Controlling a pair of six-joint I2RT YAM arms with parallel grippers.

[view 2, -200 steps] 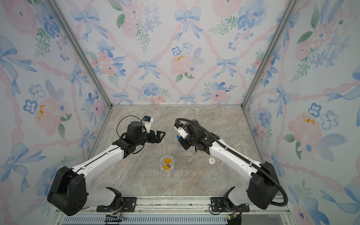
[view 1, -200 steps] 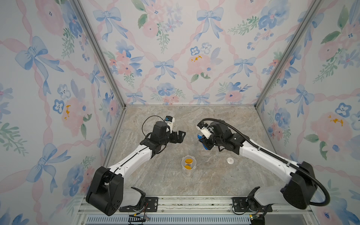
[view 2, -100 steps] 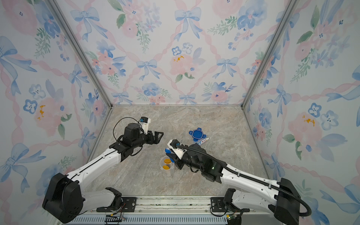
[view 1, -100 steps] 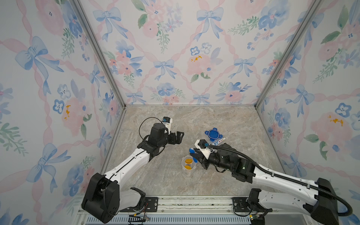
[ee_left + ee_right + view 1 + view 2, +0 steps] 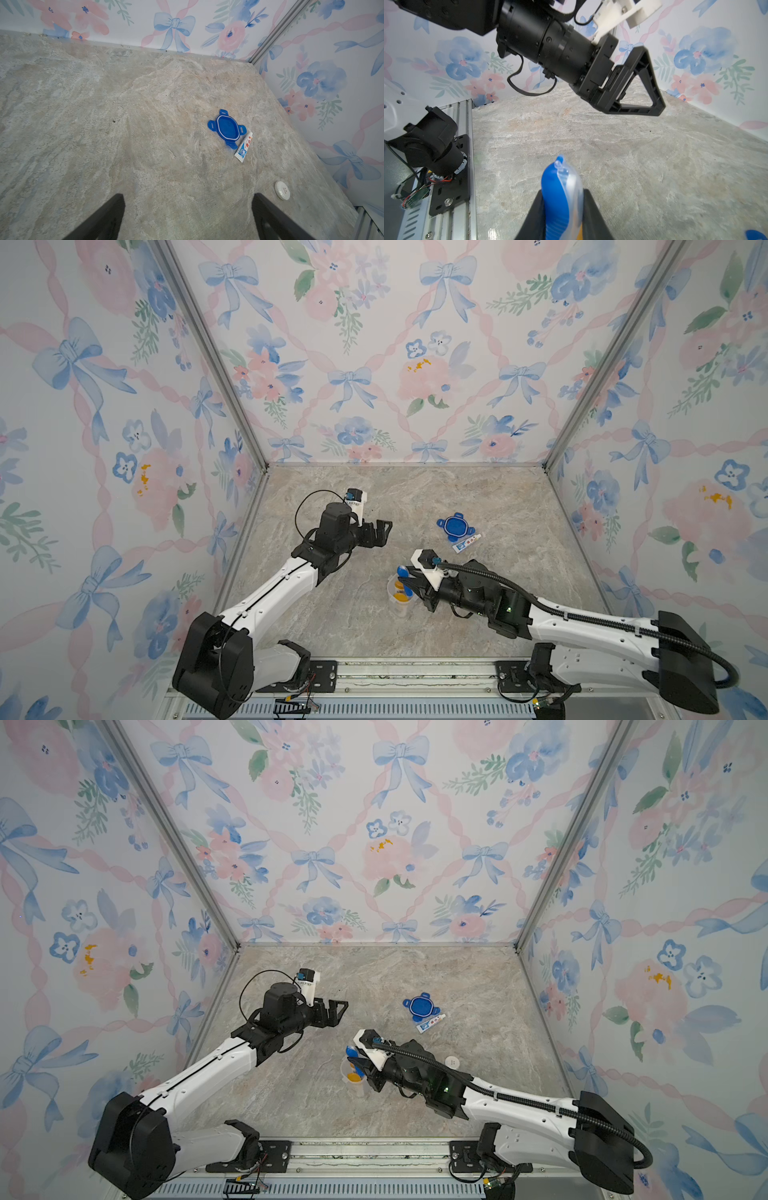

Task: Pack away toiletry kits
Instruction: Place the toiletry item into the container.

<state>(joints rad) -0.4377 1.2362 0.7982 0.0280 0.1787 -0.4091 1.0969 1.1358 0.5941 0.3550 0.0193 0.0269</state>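
The right gripper pinches a light, slippery-looking blue packet over the cup, best held mid-body, while the left gripper hangs wide open.

Printed tube flat; white disc apart.

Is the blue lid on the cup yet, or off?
Off. The blue lid lies flat on the table beside the blue-red tube, apart from the open-topped cup.
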